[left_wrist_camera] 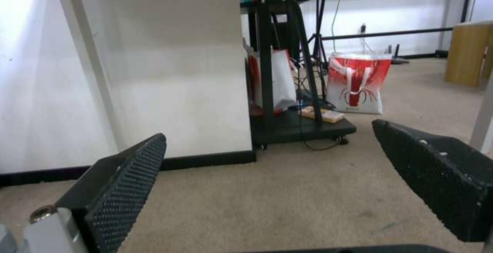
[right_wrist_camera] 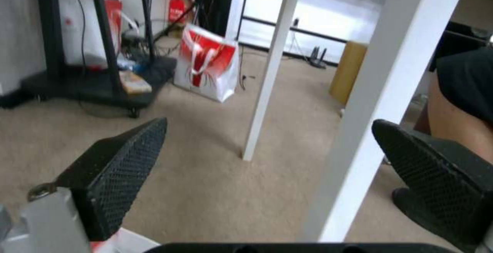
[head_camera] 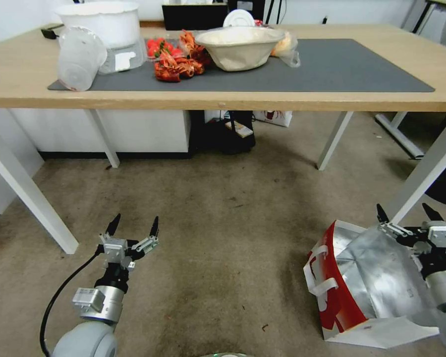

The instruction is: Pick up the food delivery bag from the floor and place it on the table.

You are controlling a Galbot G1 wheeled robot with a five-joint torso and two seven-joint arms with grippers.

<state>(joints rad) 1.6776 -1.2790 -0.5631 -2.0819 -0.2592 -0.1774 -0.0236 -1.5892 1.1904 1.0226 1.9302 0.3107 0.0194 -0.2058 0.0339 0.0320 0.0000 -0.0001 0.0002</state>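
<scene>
Bag: one food delivery bag (head_camera: pixel 354 292) sits on the floor (head_camera: pixel 223 238) at the robot's right, upright, mouth gaping, silver foil lining showing, two white strap handles hanging off the red side.
Right tool (head_camera: pixel 410 214): poised over the bag's far edge, close by a white leg of the worktop; two black fingers spread wide, gripping nothing. From the wrist, its ridged pads (right_wrist_camera: pixel 123 168) frame that leg and bare carpet.
Left tool (head_camera: pixel 134 227): hovering low over the floor on the robot's left, well apart from the bag; two fingers splayed, nothing between them.
Worktop (head_camera: pixel 332 99): one light-wood top on white legs, carrying one dark grey mat (head_camera: pixel 342 67).
On the mat: one white bucket (head_camera: pixel 104 22), one clear plastic tub (head_camera: pixel 79 57) lying on its side, one wide pale bowl (head_camera: pixel 239 47), a heap of red crayfish (head_camera: pixel 176 64), some strawberries (head_camera: pixel 158 47), one clear plastic bag (head_camera: pixel 287 47).
Behind: one second red-and-white bag with a crayfish print (left_wrist_camera: pixel 357 87) stands upright on the carpet beyond a black trolley (left_wrist_camera: pixel 287 122).
</scene>
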